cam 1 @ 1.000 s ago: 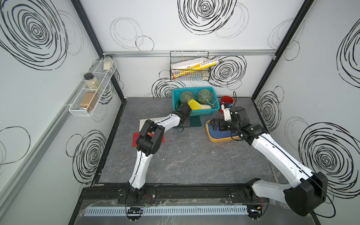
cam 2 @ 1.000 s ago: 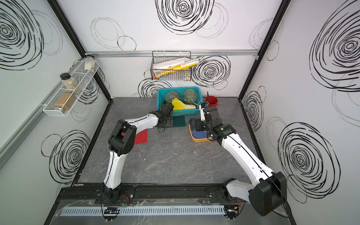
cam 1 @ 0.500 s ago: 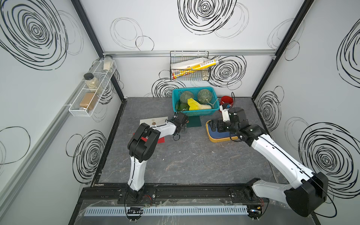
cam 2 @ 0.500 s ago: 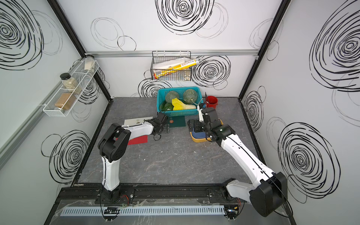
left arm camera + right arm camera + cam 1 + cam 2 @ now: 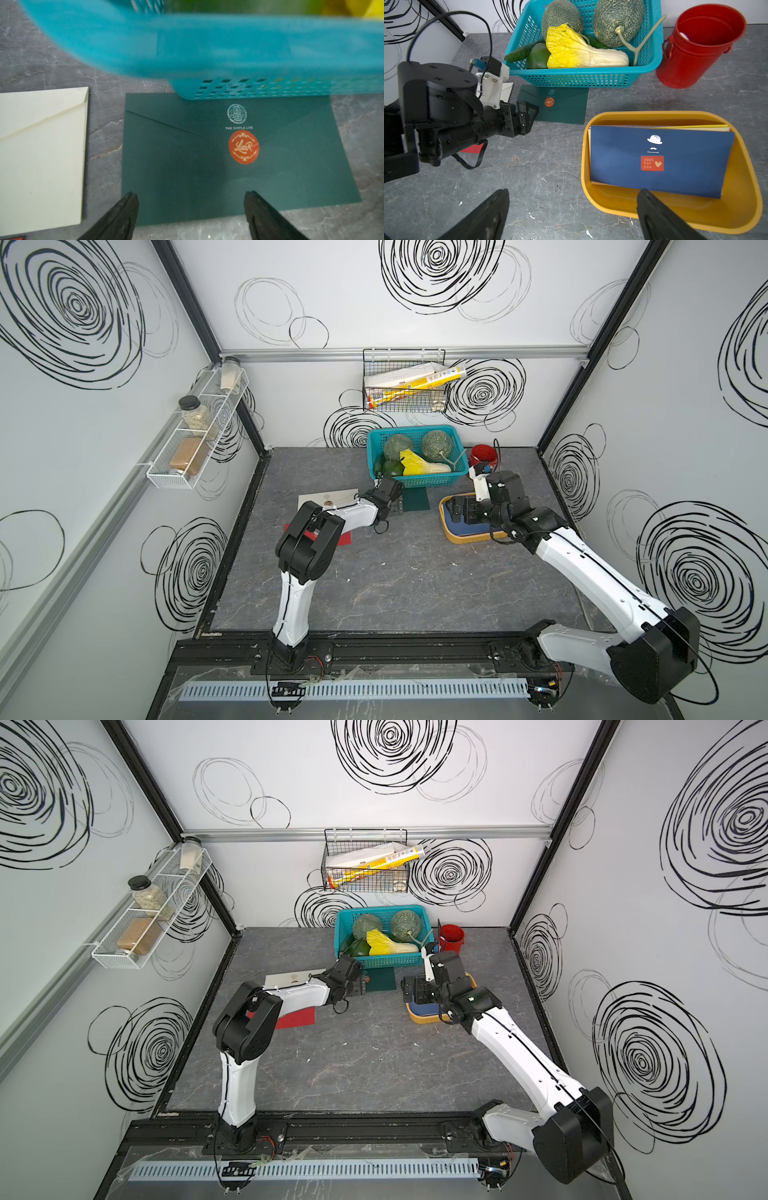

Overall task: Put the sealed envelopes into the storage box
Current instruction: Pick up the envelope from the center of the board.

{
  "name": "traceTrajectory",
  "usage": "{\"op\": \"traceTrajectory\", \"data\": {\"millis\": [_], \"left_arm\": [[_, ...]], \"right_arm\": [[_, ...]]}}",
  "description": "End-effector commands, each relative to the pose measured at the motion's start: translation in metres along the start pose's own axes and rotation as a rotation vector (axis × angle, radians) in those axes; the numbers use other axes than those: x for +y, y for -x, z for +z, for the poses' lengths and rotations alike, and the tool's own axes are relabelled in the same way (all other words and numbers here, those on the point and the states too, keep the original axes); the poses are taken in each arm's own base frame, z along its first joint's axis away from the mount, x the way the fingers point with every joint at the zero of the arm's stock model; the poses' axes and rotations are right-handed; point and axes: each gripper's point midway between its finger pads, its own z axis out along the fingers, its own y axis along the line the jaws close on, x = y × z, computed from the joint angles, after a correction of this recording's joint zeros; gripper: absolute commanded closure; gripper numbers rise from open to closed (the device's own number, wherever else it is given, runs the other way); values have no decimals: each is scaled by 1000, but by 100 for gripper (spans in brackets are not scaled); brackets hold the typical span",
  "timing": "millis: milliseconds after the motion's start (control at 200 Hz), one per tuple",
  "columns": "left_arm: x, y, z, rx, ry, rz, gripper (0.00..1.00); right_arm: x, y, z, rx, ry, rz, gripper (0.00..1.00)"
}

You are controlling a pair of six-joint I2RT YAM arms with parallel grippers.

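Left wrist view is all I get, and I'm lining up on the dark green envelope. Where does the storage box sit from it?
Observer: The storage box sits to the robot's right of the dark green envelope, apart from it on the table.
Operator: Anything inside?
Observer: A navy envelope lies on top, with other envelopes stacked beneath.
Operator: Right arm clear?
Observer: The right gripper hangs open and empty, one finger over the box, one over the table.
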Motion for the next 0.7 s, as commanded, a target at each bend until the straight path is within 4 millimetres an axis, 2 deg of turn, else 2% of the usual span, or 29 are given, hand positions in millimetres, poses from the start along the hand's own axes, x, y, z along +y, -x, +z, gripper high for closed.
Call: {"op": "traceTrajectory", "data": {"millis": [0,175,310,425,556,691], "left_arm": [[-5,-1,14,-25,25,28,14],[-6,-5,20,-38,18,22,15],[-2,-16,25,-6,43,27,15],[6,-37,24,43,103,46,15],[15,-69,23,109,176,77,15],[20,-95,18,163,190,73,15]], "right_arm": [[7,17,-11,-60,20,-10,0],[11,21,-13,-70,43,-9,0],[14,23,-16,-76,56,-6,0],[17,26,-20,-78,70,-4,0],[21,29,-26,-81,87,-2,0],[21,32,-35,-91,86,-3,0]]}}
